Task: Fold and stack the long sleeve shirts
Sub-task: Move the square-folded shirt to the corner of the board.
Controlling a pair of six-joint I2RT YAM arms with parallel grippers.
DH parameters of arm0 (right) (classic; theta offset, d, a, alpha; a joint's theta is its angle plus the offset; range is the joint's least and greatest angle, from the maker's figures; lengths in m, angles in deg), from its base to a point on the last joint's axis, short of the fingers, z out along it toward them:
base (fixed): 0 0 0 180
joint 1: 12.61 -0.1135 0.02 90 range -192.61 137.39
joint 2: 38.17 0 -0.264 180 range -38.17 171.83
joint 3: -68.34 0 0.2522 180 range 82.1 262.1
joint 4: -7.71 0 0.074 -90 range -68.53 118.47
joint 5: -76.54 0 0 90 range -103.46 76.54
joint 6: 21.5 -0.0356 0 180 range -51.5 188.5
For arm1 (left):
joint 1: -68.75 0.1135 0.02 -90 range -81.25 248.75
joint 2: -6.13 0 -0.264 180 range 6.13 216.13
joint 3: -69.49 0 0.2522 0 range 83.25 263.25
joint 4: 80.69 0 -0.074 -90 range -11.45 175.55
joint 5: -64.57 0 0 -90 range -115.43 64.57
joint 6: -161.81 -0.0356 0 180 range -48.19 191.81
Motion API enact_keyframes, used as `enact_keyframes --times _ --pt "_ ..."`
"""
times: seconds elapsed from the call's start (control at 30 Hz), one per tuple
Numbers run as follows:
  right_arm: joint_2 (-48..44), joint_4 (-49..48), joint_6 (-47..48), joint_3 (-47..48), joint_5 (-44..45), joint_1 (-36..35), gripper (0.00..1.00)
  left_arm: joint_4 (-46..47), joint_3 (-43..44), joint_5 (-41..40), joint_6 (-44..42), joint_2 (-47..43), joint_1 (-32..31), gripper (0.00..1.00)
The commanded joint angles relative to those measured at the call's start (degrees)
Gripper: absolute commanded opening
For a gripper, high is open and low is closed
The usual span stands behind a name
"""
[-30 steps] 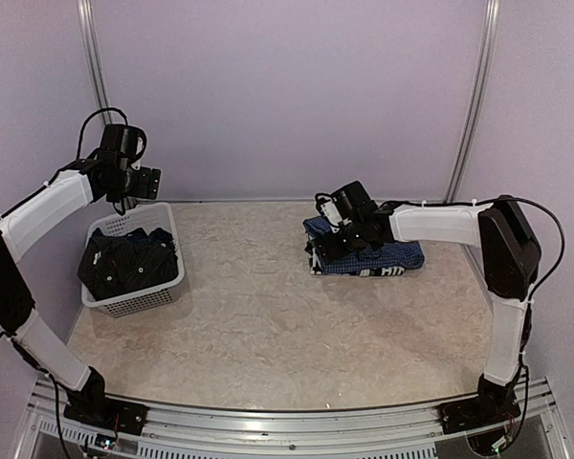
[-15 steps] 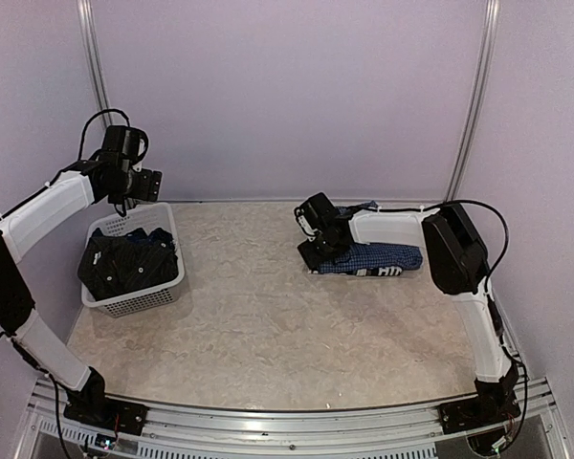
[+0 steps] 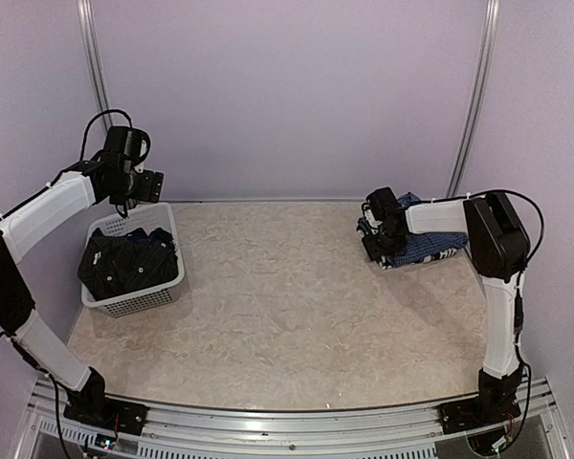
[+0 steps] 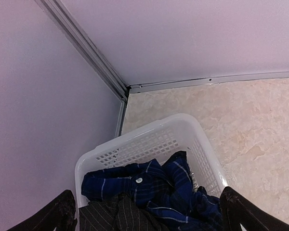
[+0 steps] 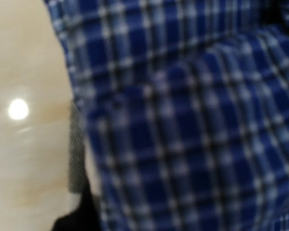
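Against right gripper [image 3: 383, 247], checked shirt [image 3: 430, 247].

Plainly a robotics lab test cell, not a home. Boxed in by bare pale-lilac wall panels [image 3: 287, 96] set between aluminium posts [image 3: 474, 96]. Floored with a beige marbled tabletop [image 3: 268, 325], edged at the front by an aluminium rail [image 3: 287, 423]. Bolted along that rail, a left arm [image 3: 43, 215] and a right arm [image 3: 504, 325] in white sleeves. Sole domestic items: crumpled shirts [image 3: 124, 260] in a white lattice basket [image 3: 139, 301], and a stack of [image 3: 429, 247] folded shirts at far right, a checked one on top.
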Motion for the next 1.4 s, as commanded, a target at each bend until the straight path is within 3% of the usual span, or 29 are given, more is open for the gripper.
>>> enact_keyframes --times 0.0,0.17,0.33,0.53,0.7,0.9,1.0,1.13,1.27,1.37 --pt "4.13 -1.12 2.58 4.87 -4.0 2.21 0.67 -0.19 -0.43 -0.19 -0.04 -0.56 -0.88 0.99" --pt "11.06 1.88 2.06 16.37 -7.68 2.35 0.69 -0.38 -0.61 -0.97 -0.27 -0.18 -1.69 0.99" --pt "9.17 0.19 0.31 18.08 -11.66 2.27 0.79 -3.36 0.76 1.83 1.17 1.03 -2.21 0.99" --pt "-9.46 -10.22 -2.11 0.41 -12.87 1.24 0.93 -6.34 -2.8 14.64 8.68 0.14 -2.8 0.99" --pt "-19.28 -12.33 -3.61 -7.4 -14.82 -0.58 0.95 -4.02 -10.45 21.75 14.85 -1.53 -2.68 0.97" --pt "-23.56 -11.56 -4.65 -11.37 -15.66 -4.53 0.95 -6.33 -11.27 20.53 17.42 0.32 -2.72 0.87" --pt "-24.61 -11.45 -5.17 -13.11 -15.97 -5.56 0.95 -7.9 -12.75 18.16 17.95 -1.45 -2.59 0.87" --pt "-24.98 -12.18 -5.55 -15.32 -17.13 -6.26 0.95 -8.8 -15.5 20.75 19.29 -3.18 -2.25 0.89" --pt "-24.16 -12.29 -5.81 -16.14 -17.68 -6.64 0.94 -11.03 -17.73 16.74 21.3 -4.94 -3.43 0.89" --pt "-23.95 -13.43 -6.2 -17.43 -17.82 -6.79 0.94 -11.48 -19.82 15.25 22.22 -7.78 -3.26 0.84"
